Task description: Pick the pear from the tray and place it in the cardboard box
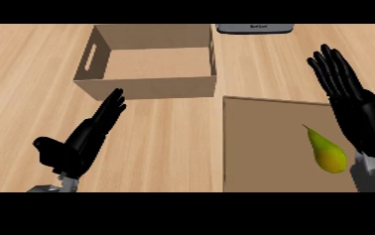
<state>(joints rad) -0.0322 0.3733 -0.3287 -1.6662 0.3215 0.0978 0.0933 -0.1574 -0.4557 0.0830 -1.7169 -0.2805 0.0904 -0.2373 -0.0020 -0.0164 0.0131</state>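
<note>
The right hand (344, 92) stands at the view's right edge with its fingers straight and spread, pointing up the picture, holding nothing. Its wrist is cut off by the lower right corner. Just beside it, toward the left, the pear (327, 152) lies on the tray (256, 145), stem pointing up and left, apart from the fingers.

The left hand (84, 137) shows at the lower left, fingers straight and close together, thumb set out to the side, also empty. Only a bit of grey forearm is seen below it.

The tray is a flat brown sheet; its right side runs behind the right hand and its near edge is cut off by the bottom of the view. Beyond its far left corner stands the box (147, 83), open at the top, with a slot handle in its left wall; nothing shows inside it.

All rest on a pale wood counter (168, 140). At the far edge, a dark grey object (255, 28) is cut off by the top; its small label cannot be read. Nothing of the room shows beyond the counter.
</note>
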